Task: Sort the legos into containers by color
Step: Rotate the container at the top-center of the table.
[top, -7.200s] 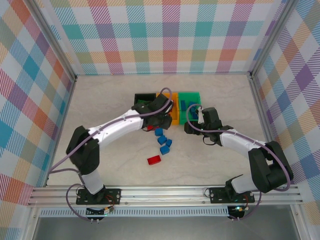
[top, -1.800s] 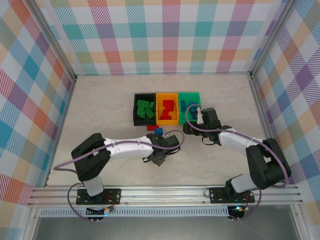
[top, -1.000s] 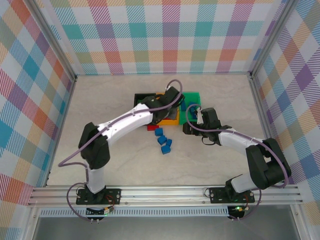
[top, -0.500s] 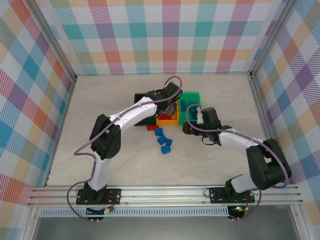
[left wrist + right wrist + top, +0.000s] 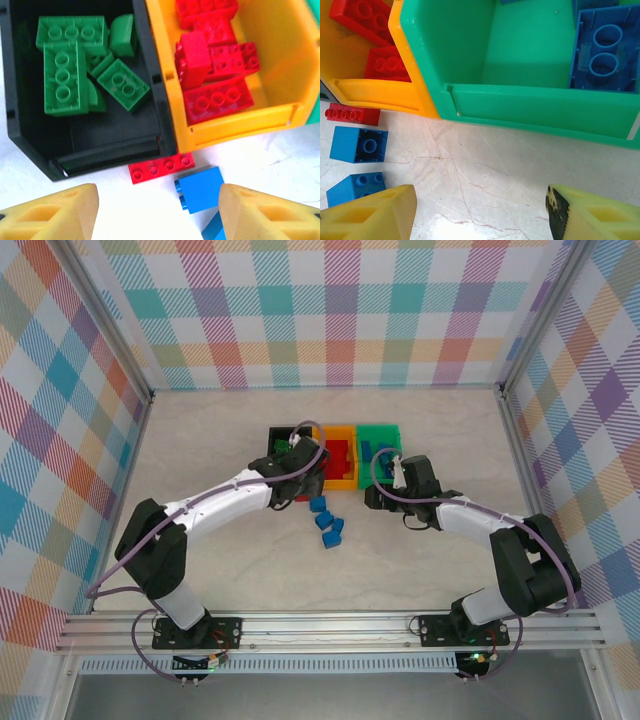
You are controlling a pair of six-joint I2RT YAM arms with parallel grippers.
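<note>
**Operator:** What could go wrong from here?

**Spotter:** Your left pincer (image 5: 160, 220) stands wide and empty. The flat red lego (image 5: 161, 168) lies just ahead of it, close against the front walls of the black bin (image 5: 107, 156) and the orange bin (image 5: 240, 127). If you come down too far forward, I judge a finger may strike a wall and shove the whole row. A blue lego (image 5: 200, 189) sits just right of the red one, so a wide close could pinch both.

**Operator:** And my right side?

**Spotter:** Your right pincer (image 5: 480, 215) is wide too and holds nothing, above bare surface (image 5: 520, 170). The green bin (image 5: 535, 107) lies straight ahead, and two loose blue legos (image 5: 359, 145) lie ahead and to the left.
</note>
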